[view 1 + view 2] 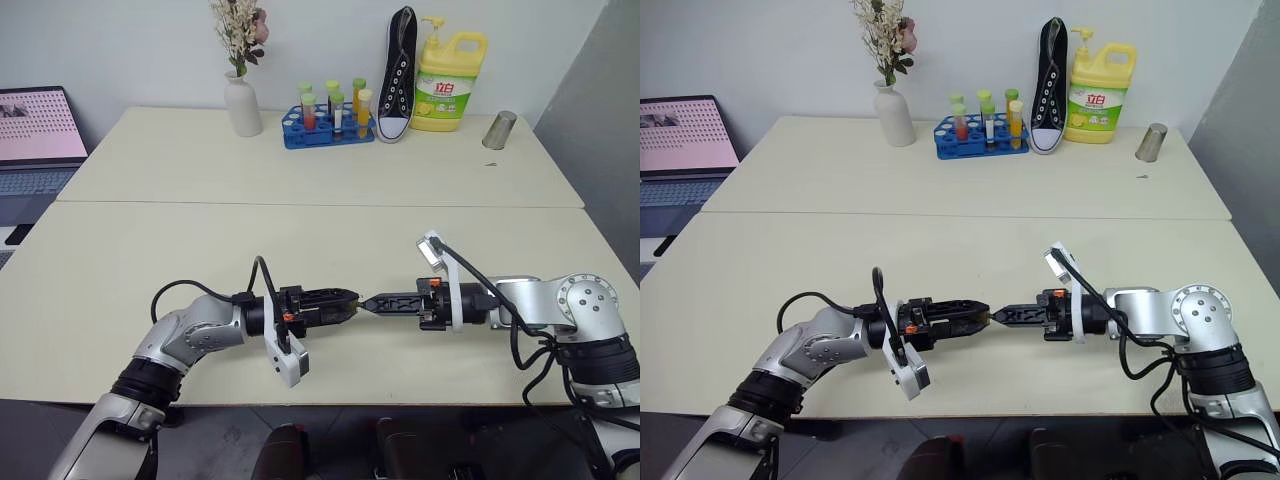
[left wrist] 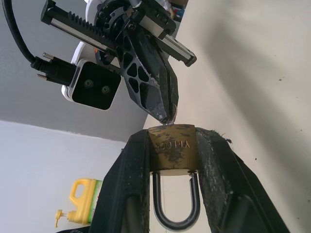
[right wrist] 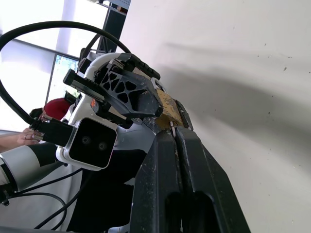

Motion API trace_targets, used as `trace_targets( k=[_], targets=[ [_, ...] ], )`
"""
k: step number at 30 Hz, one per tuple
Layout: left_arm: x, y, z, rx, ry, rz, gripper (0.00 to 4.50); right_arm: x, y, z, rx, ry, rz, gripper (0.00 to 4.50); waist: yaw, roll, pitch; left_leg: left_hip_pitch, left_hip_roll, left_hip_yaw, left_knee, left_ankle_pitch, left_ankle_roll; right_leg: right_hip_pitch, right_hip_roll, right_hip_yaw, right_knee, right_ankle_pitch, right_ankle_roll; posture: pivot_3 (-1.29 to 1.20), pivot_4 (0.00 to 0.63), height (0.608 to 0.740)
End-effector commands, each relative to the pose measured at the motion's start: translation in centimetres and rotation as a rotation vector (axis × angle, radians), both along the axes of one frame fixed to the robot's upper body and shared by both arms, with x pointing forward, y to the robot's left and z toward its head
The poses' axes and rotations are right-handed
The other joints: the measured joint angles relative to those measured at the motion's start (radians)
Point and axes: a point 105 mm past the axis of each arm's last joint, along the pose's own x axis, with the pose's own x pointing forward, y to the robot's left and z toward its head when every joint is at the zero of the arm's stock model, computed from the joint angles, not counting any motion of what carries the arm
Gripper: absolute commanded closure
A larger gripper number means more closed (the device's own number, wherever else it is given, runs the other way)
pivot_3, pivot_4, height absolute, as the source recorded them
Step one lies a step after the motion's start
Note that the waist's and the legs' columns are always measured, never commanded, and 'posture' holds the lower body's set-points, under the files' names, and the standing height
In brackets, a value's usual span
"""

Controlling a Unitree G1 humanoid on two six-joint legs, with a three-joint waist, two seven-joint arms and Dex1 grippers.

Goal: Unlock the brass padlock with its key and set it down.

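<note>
Two hands meet tip to tip above the worktop [image 1: 320,240], the brass padlock [image 2: 172,147] caught between them.

The left hand [image 1: 345,302] grasps the padlock by its body, silvery shackle pointing back between the fingers [image 2: 131,184]. The right hand [image 1: 372,303] is clenched tight, its tips against the lock's bottom face. The key [image 3: 172,127] shows as a mere silvery sliver at those tips, mostly hidden. In the head views the padlock is barely visible.

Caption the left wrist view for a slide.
Left pincer clamps the brass padlock; right pincer meets its keyway end.
</note>
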Motion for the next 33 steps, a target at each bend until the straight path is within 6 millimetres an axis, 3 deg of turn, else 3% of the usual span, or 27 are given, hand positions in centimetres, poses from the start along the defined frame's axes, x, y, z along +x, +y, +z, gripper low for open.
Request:
trace_targets(
  k=[1, 7, 10, 20, 23, 33],
  targets=[
    [-1.0, -0.6, 0.2, 0.009, -0.031, -0.060, 3.53, 0.0, 0.6, 1.9, 0.060, -0.052, 0.010, 4.50, 0.000, 0.000, 0.000, 0.000, 0.000, 0.000, 0.000, 0.000, 0.000, 0.000, 0.000, 0.000, 0.000, 0.000, 0.000, 0.00, 0.150, 0.740],
    [-0.7, -0.5, 0.1, 0.002, -0.018, -0.042, 3.53, -0.9, 1.3, 1.9, 0.009, -0.165, 0.045, 4.50, 0.000, 0.000, 0.000, 0.000, 0.000, 0.000, 0.000, 0.000, 0.000, 0.000, 0.000, 0.000, 0.000, 0.000, 0.000, 0.00, 0.150, 0.740],
    [-0.7, -0.5, 0.2, -0.005, -0.013, -0.036, 3.53, -1.4, 1.4, 1.6, -0.024, -0.231, 0.068, 3.89, 0.001, 0.000, 0.000, 0.000, 0.000, 0.000, 0.000, 0.000, 0.000, 0.000, 0.000, 0.000, 0.000, 0.000, 0.000, 0.00, 0.150, 0.740],
    [-0.6, -0.6, 0.2, -0.019, 0.005, -0.028, 3.53, -1.3, -0.2, 0.6, -0.182, -0.586, 0.101, 0.28, 0.003, 0.000, 0.000, 0.000, 0.000, 0.000, 0.000, 0.000, 0.000, 0.000, -0.001, -0.001, 0.000, -0.002, 0.004, 0.00, 0.150, 0.740],
    [-0.5, -0.7, 0.3, -0.022, 0.005, -0.024, 3.53, -1.2, 0.0, 0.5, -0.187, -0.664, 0.102, 0.24, 0.002, 0.000, 0.000, 0.000, 0.000, 0.000, 0.000, 0.000, 0.000, -0.001, 0.000, -0.001, 0.000, -0.002, 0.004, 0.00, 0.150, 0.740],
    [-0.3, -0.6, 0.4, -0.023, 0.002, -0.019, 3.53, -1.2, 2.1, 0.1, -0.097, -0.617, 0.083, 0.24, 0.002, 0.000, 0.000, 0.000, 0.000, 0.000, 0.000, 0.000, 0.000, 0.000, 0.000, 0.000, 0.000, -0.002, 0.004, 0.00, 0.150, 0.740]
  ],
)
